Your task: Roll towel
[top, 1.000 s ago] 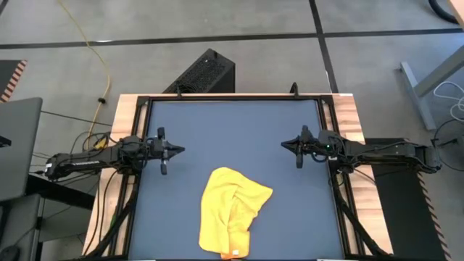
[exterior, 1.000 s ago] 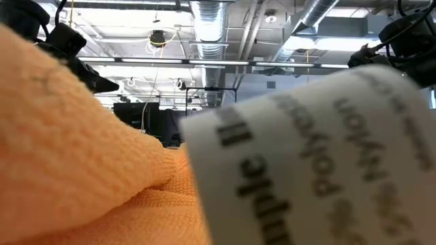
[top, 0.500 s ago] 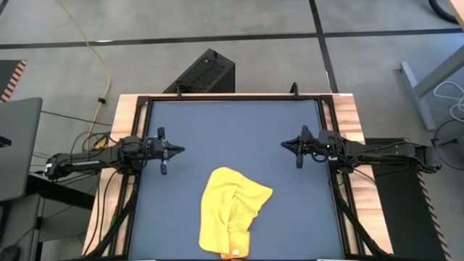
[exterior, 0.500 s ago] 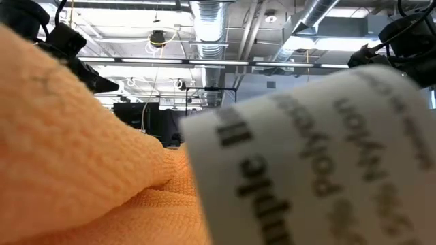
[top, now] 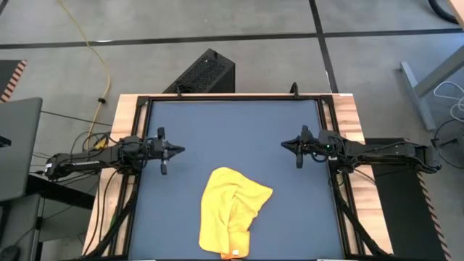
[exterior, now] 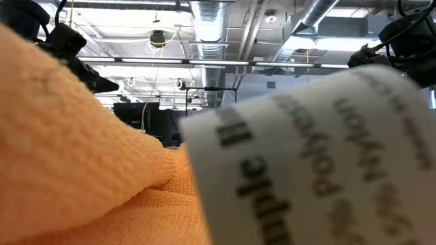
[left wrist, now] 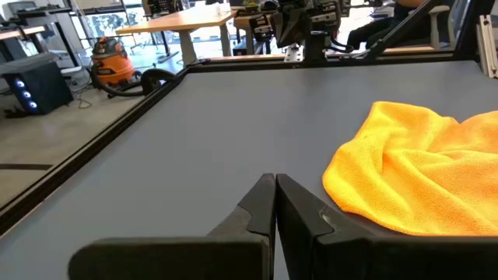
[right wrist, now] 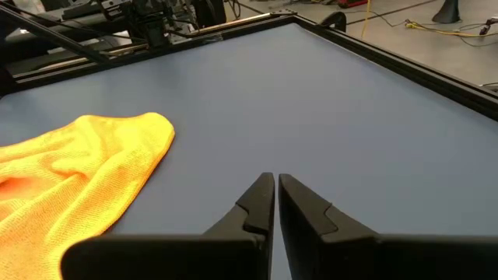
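The yellow towel (top: 231,211) lies crumpled on the dark table mat, near the table's front edge and a little left of its middle. Its white tag (exterior: 320,163) fills the low view right in front of the camera, with yellow cloth (exterior: 75,156) beside it. My left gripper (top: 180,150) hovers shut at the table's left side, pointing toward the middle, above and left of the towel. My right gripper (top: 284,145) hovers slightly open at the right side, facing it. In the wrist views the towel (left wrist: 420,175) (right wrist: 70,171) lies ahead and to the side of the fingers.
The mat (top: 232,130) shows bare between the two grippers and toward the far edge. A black frame rail (top: 330,130) borders the mat. A black box (top: 203,72) stands on the floor behind the table.
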You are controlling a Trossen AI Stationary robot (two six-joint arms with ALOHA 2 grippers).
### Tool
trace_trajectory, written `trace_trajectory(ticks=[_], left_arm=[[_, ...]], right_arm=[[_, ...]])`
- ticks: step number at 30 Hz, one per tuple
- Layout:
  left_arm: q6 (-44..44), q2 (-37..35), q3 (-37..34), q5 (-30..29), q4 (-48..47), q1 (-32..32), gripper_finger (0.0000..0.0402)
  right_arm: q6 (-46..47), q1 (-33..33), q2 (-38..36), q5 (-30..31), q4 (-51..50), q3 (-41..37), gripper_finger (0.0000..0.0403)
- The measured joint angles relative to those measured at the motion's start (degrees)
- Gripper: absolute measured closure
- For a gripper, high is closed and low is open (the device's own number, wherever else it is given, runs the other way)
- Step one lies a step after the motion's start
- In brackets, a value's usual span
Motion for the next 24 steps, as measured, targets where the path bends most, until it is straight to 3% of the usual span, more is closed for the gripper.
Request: trace_trajectory(ticks=[4,8,13,19,24], left_arm=[[-1.5,0.0,0.0,0.1,0.3,0.0,0.0401],[-12.5,0.0,0.0,2.1,0.8,0.0,0.0401],[-13.4,0.0,0.0,-3.2,7.1,0.0,0.0401],[-16.0,0.0,0.0,-4.9,14.8,0.0,0.0401],[-16.0,0.5,0.0,3.7,22.0,0.0,0.0401]], right_arm=[[0.0,0.0,0.0,0.0,0.0,0.0,0.0354],[0.0,0.0,0.0,0.0,0.0,0.0,0.0354],[-0.1,0.0,0.0,0.1,0.2,0.0,0.0354],[1.8,0.0,0.0,0.2,4.2,0.0,0.0354],[9.7,0.8,0.0,0.1,14.8,0.0,0.0354]])
